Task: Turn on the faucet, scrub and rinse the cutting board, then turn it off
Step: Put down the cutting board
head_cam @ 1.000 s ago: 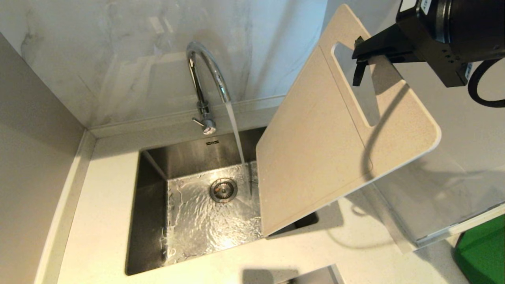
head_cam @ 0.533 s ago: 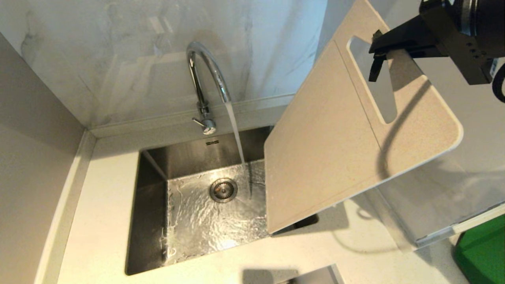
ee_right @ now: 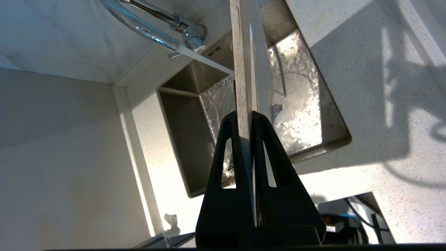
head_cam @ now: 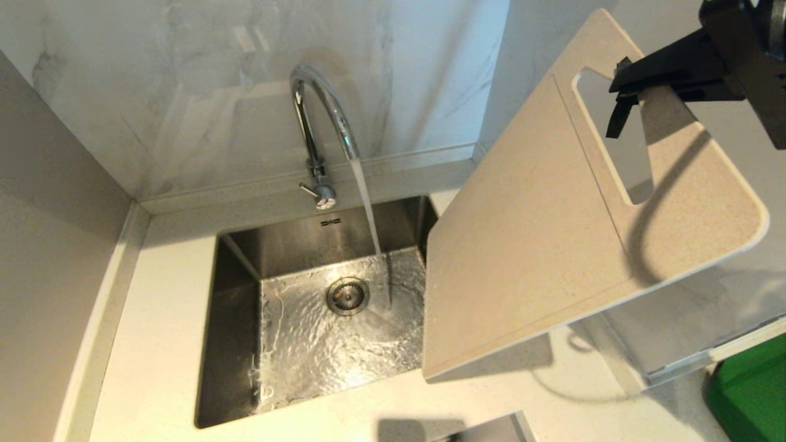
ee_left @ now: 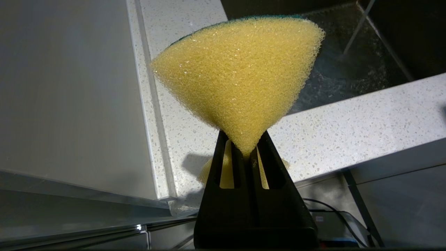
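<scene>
The faucet point(head_cam: 320, 132) is taken as the landmark. Water is poured from its arched spout into the sink point(head_cam: 233, 344) beneath it, so the tap is judged to be already turned on.

The cutting board point(head_cam: 540, 245) is held in the air to the right of the faucet, tilted, with its lower corner over the sink's right edge and clear of the stream. It is pinched at the strip beside its handle slot by the right pincer point(head_cam: 626, 101), whose jaws are pressed together on the board's thin edge, as is seen in the right wrist view point(ee_right: 248, 115). This grip at the slotted end is judged to leave the broad face free for washing, and the slant lets water run off into the sink.

A yellow sponge point(ee_left: 240, 80) is squeezed at one corner by the left pincer point(ee_left: 245, 153), kept near the desk point(ee_left: 348, 115) in front of the sink, presumably ready for scrubbing. The board is not under the water.
</scene>
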`<state>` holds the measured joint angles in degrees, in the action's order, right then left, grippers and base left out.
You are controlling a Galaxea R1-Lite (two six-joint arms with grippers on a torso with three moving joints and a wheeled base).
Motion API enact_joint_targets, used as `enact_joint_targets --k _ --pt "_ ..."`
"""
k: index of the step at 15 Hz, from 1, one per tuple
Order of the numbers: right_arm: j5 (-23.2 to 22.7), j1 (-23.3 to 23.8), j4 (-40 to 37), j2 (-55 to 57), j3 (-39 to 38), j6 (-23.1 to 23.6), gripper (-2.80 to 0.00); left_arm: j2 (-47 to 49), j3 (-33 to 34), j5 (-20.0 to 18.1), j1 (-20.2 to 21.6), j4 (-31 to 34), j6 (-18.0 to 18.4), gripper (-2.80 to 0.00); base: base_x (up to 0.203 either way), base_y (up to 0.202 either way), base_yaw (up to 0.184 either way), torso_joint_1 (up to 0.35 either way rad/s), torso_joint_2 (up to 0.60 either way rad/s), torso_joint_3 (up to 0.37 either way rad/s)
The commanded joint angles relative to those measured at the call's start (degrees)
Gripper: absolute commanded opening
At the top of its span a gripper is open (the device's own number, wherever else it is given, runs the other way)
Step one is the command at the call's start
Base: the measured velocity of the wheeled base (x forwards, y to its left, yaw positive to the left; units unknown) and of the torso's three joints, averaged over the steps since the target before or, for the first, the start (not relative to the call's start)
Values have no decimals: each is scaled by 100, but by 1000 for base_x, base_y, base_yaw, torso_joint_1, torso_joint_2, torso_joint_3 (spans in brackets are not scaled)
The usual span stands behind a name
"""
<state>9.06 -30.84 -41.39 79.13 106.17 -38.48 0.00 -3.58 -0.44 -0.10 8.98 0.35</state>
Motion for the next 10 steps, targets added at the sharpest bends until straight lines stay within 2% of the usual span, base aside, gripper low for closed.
enact_joint_targets --k 1,4,6,7,10 --pt "8 -1 -123 -47 17 -155 -280 9 -2 0 1 7 0 -280 0 0 0 0 0 0" --pt "324 -9 -313 -31 25 -639 -280 9 -2 0 0 7 0 -280 0 0 0 0 0 0" --pt "384 -9 -719 -43 10 -1046 -280 9 -2 0 -1 7 0 -280 0 0 0 0 0 0" --pt "386 -10 -872 -109 -5 -1132 -280 9 -2 0 1 7 0 -280 0 0 0 0 0 0" --pt "413 -1 -967 -218 -44 -1006 -280 9 -2 0 1 7 0 -280 0 0 0 0 0 0"
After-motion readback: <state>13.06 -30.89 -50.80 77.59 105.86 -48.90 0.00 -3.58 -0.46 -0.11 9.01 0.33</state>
